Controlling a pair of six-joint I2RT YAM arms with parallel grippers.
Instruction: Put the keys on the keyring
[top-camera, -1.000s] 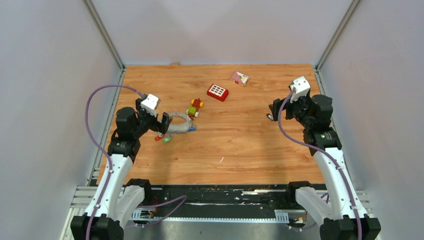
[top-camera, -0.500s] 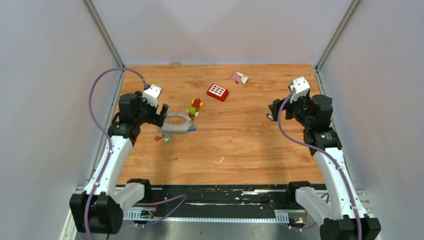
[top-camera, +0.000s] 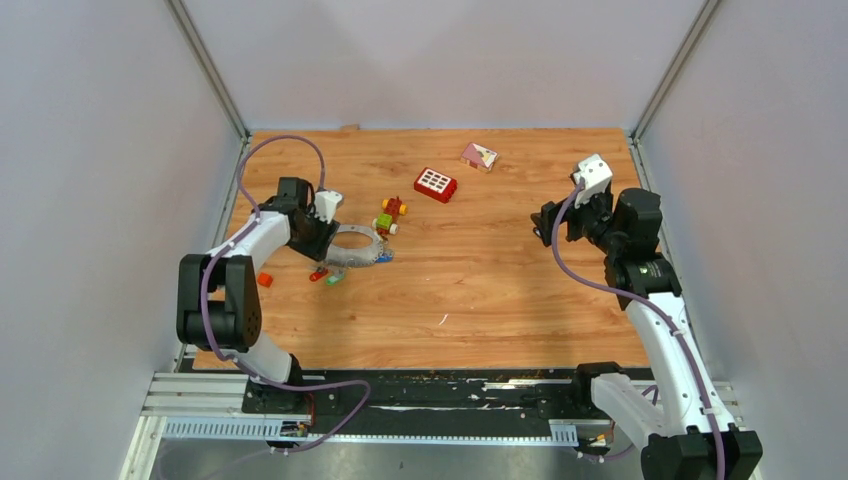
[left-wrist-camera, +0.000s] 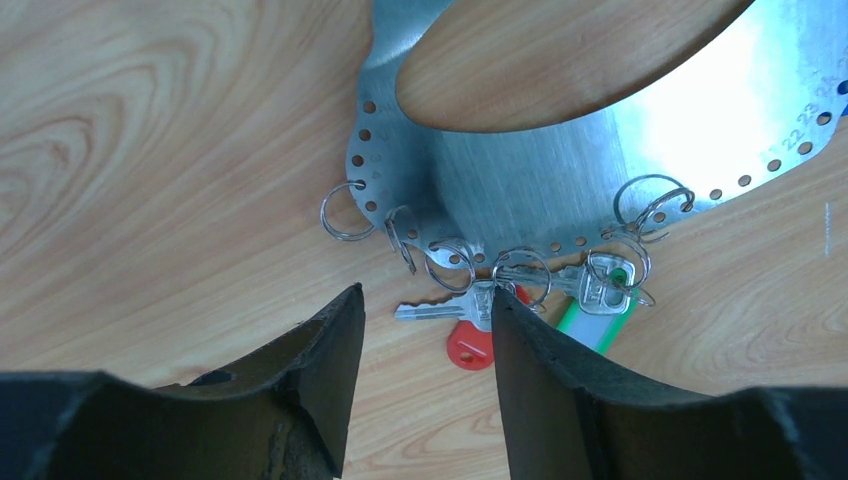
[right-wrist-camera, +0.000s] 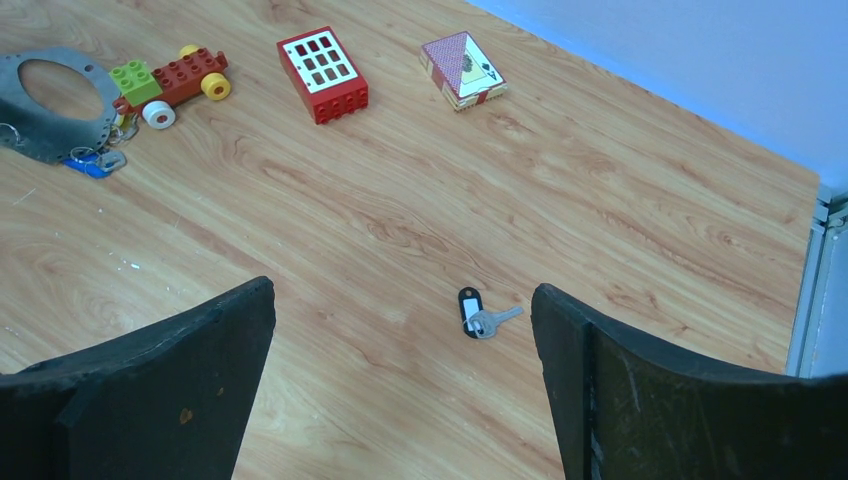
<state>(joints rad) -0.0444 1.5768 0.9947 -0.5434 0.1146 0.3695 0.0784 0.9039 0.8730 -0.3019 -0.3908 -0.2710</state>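
Left arm swung over keyring (left-wrist-camera: 520, 190). My left pincer (left-wrist-camera: 425, 325) narrows from wide to half-open and grips nothing. Tagged keys (left-wrist-camera: 470, 305) lie at the ring's edge, just below my fingertips; pick looks imminent. Right pincer (right-wrist-camera: 400, 300) unchanged: wide open, empty, above loose key (right-wrist-camera: 482, 320).

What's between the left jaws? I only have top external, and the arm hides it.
Observer: Left wrist shows a silver key with a red tag lying in the gap between the left jaws, which stand apart.
Operator: On the keyring?
Observer: Looks so. Its head sits at a small split ring on the keyring's perforated edge.
Operator: Any keys loose?
Observer: Right wrist shows a loose key with a black tag on the table, ahead of the open right jaws.
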